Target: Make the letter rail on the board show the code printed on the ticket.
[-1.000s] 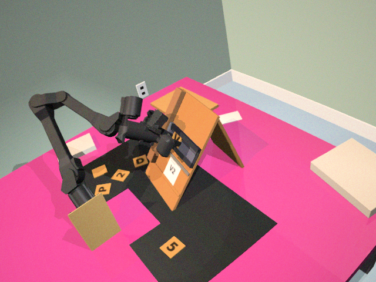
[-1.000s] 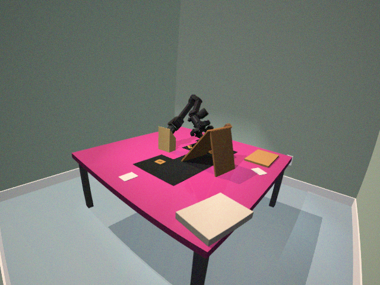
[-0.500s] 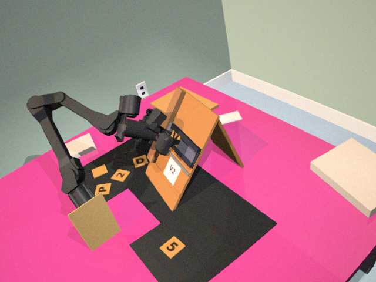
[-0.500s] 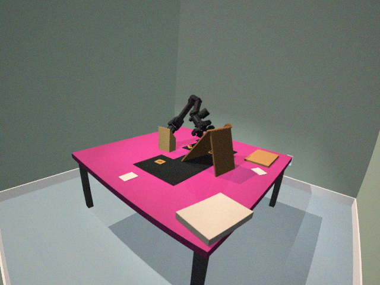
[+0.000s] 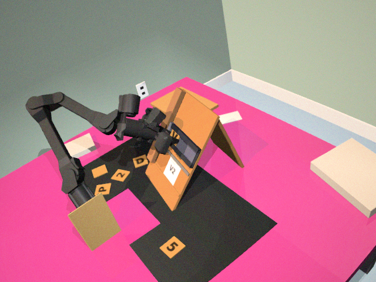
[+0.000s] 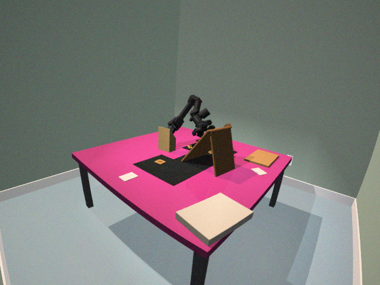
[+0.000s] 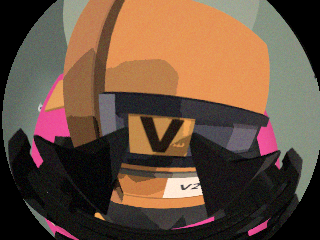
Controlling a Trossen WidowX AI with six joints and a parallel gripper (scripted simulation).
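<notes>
My gripper (image 5: 173, 138) (image 7: 160, 134) is shut on the V tile (image 7: 137, 132), which lies upright-reading within the dark letter rail (image 5: 194, 157) (image 7: 220, 109), left of its middle in the wrist view. The rail crosses the sloping orange board (image 5: 194, 112) (image 7: 210, 50). The ticket (image 5: 172, 174) (image 7: 172, 190) below reads V2. The 2 tile (image 5: 120, 175), D tile (image 5: 140, 160), P tile (image 5: 103, 188) and a blank-faced tile (image 5: 99, 171) lie left of the board. The 5 tile (image 5: 172, 247) (image 6: 160, 161) lies nearer the front. My fingers hide the tile's side edges.
A tan block (image 5: 94, 222) (image 6: 165, 139) stands by the arm's base. A cream slab (image 5: 343, 173) (image 6: 214, 214) lies at a table corner. An orange panel (image 5: 159, 101) (image 6: 262, 158) and a white card (image 5: 232, 117) (image 6: 258, 171) lie behind the board. A black mat (image 5: 218, 209) (image 6: 171, 176) lies beneath it.
</notes>
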